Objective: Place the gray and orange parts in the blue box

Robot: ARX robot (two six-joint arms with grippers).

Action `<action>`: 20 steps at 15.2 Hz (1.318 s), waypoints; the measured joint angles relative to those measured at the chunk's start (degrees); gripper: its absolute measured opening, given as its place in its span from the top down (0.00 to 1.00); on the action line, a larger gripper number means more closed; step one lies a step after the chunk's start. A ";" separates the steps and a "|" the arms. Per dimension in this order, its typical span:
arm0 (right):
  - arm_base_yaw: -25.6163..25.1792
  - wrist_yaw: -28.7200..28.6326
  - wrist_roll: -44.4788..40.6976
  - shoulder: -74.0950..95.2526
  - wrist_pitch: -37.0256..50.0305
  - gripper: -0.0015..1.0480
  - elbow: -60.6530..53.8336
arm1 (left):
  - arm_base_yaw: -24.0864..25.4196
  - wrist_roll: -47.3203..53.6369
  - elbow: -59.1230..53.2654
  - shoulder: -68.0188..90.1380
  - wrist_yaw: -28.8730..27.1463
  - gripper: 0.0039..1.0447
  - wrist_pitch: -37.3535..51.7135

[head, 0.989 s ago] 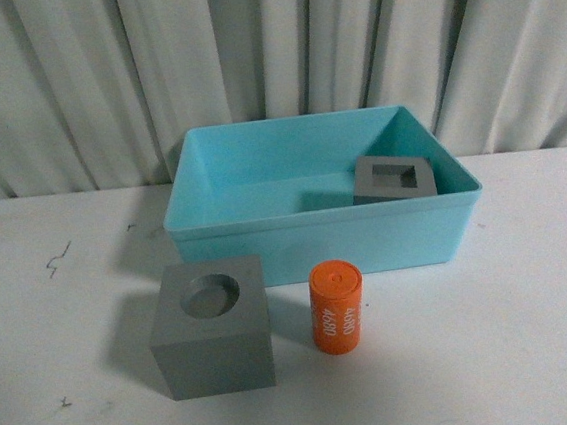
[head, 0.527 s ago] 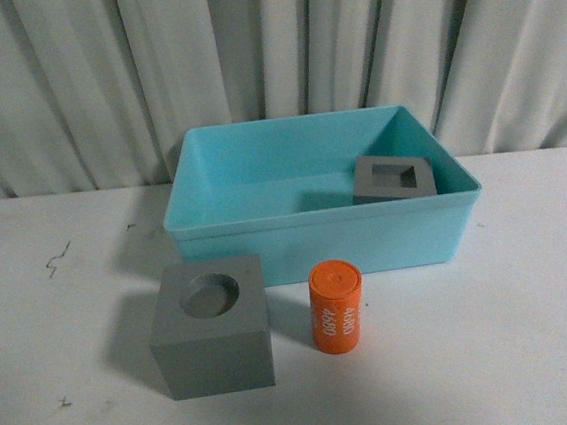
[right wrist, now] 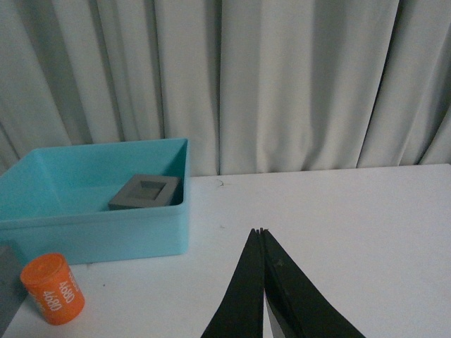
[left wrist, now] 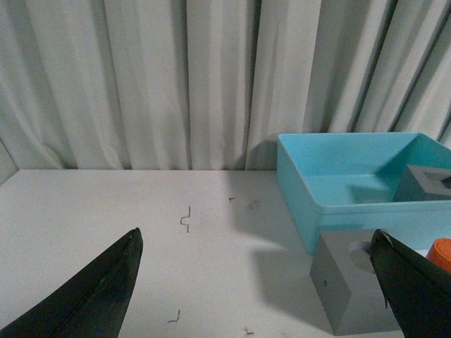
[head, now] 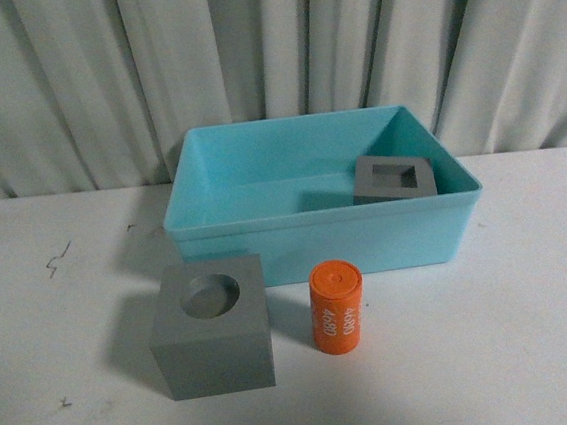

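Spread wide and holding nothing at the left gripper (left wrist: 255, 234), over the white table (left wrist: 106, 204), with the gray cube with the round hollow (head: 212, 325) close by one finger. Pressed tip to tip around nothing at the right gripper (right wrist: 261, 232), high over the table and well apart from the parts. Further out: the orange cylinder (head: 337, 305) upright just beside that cube, not touching, both in front of the blue box (head: 367, 240). Inside the box, toward its right side, already the gray cube with the square hollow (head: 393, 177). By the look of it, one part of three done, two to go, no grasp begun. Next, probably: bring the open left gripper down over the near cube's flat sides, close, lift clear of the rim, release over the free floor of the box.
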 joint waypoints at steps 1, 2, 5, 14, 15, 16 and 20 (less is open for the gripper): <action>0.00 0.00 0.00 -1.22 -1.20 0.98 0.00 | 0.00 0.00 -0.02 0.00 0.00 0.06 0.00; 0.00 0.00 0.00 -2.47 -2.25 0.98 0.00 | 0.00 0.00 -0.02 0.00 0.00 0.06 0.00; 0.00 0.00 0.00 -5.11 -5.05 0.98 0.00 | 0.00 0.00 -0.02 0.00 0.00 0.06 0.00; 0.00 -0.07 -0.07 -14.71 -15.17 0.42 0.02 | 0.00 -0.02 0.00 0.00 0.00 0.06 -0.09; 0.00 -0.04 -0.07 -14.71 -15.17 0.30 0.02 | -1.77 -5.60 5.35 7.13 -0.72 0.06 -13.68; 0.00 -0.15 -0.07 -14.71 -15.12 0.19 0.04 | -4.66 -12.17 11.19 19.98 -0.11 0.06 -18.08; 0.00 -0.13 -0.07 -14.71 -15.12 0.06 0.02 | -17.11 -20.20 22.53 56.48 1.09 0.06 5.11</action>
